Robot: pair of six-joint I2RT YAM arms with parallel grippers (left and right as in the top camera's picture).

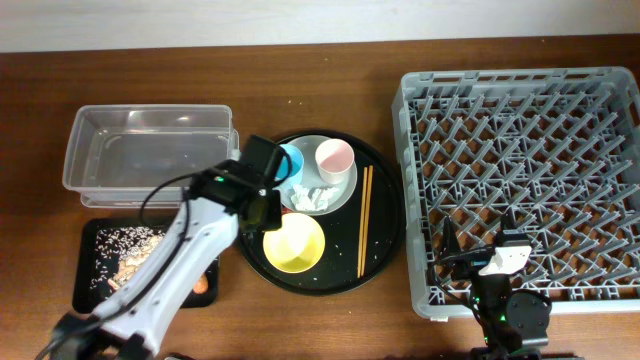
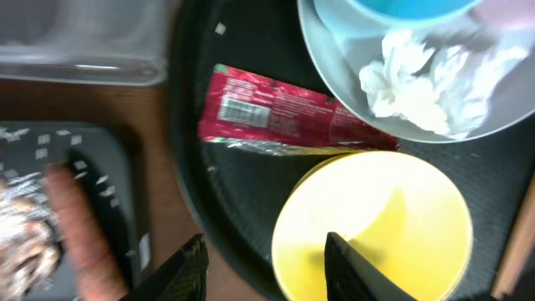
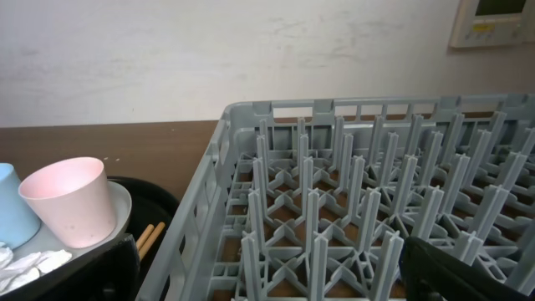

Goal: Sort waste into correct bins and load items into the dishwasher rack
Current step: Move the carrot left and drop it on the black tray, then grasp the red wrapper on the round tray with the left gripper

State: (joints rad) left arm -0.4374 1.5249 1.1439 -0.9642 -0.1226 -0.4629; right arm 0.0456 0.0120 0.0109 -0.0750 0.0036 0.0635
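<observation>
The red wrapper (image 2: 284, 113) lies flat on the round black tray (image 2: 192, 109), between the pale plate (image 2: 334, 75) and the yellow bowl (image 2: 376, 217). My left gripper (image 2: 267, 272) hovers just short of it, open and empty, one finger over the bowl. Crumpled tissue (image 2: 410, 79) sits on the plate beside the blue cup (image 1: 291, 160) and the pink cup (image 1: 334, 158). Two chopsticks (image 1: 365, 220) lie on the round tray. The carrot piece (image 2: 79, 242) and scraps (image 2: 25, 242) are in the small black tray (image 1: 95, 250). My right gripper (image 3: 267, 280) is wide open over the grey rack (image 1: 520, 170).
The clear tub (image 1: 150, 145) stands at the back left, behind the small black tray. Rice grains dot both black trays. The rack's upright pegs (image 3: 309, 209) rise right under the right gripper. The wall runs along the table's far edge.
</observation>
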